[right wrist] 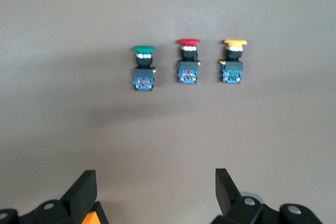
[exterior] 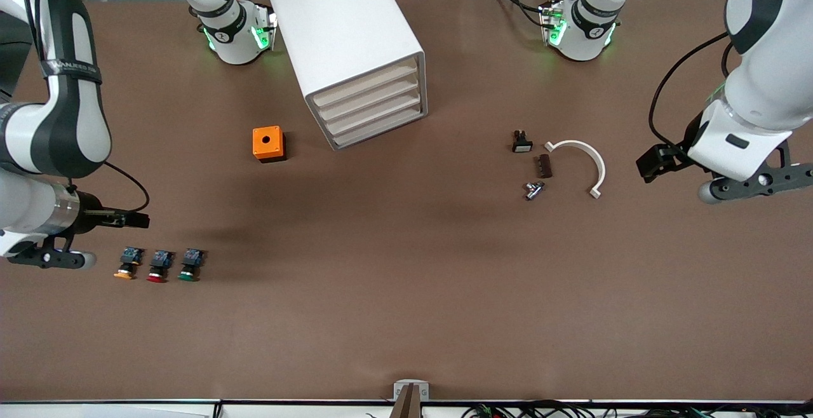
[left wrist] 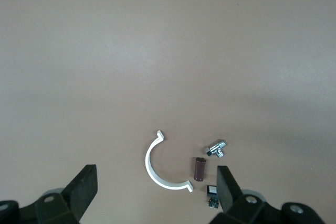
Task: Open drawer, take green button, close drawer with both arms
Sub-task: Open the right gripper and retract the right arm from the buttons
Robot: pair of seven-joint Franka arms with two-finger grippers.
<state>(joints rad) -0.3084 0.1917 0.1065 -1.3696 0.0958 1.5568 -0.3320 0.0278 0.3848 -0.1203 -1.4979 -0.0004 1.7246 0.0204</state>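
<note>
The white cabinet (exterior: 346, 37) stands at the middle of the table, nearer the robots' bases. All four drawers are shut, and the drawer (exterior: 380, 131) is the bottommost. The green-capped button (exterior: 189, 265) lies on the table toward the right arm's end, and it shows in the right wrist view (right wrist: 144, 69). My right gripper (exterior: 136, 220) (right wrist: 155, 174) is open and empty, up in the air beside the row of buttons. My left gripper (exterior: 648, 165) (left wrist: 156, 170) is open and empty, up over the left arm's end of the table beside a white curved clip.
A red-capped button (exterior: 159, 267) and an orange-capped button (exterior: 129, 263) lie beside the green one. An orange box (exterior: 268, 143) sits beside the cabinet. The white curved clip (exterior: 581, 164), a brown piece (exterior: 545, 166), a metal fitting (exterior: 533, 189) and a small black switch (exterior: 522, 141) lie toward the left arm's end.
</note>
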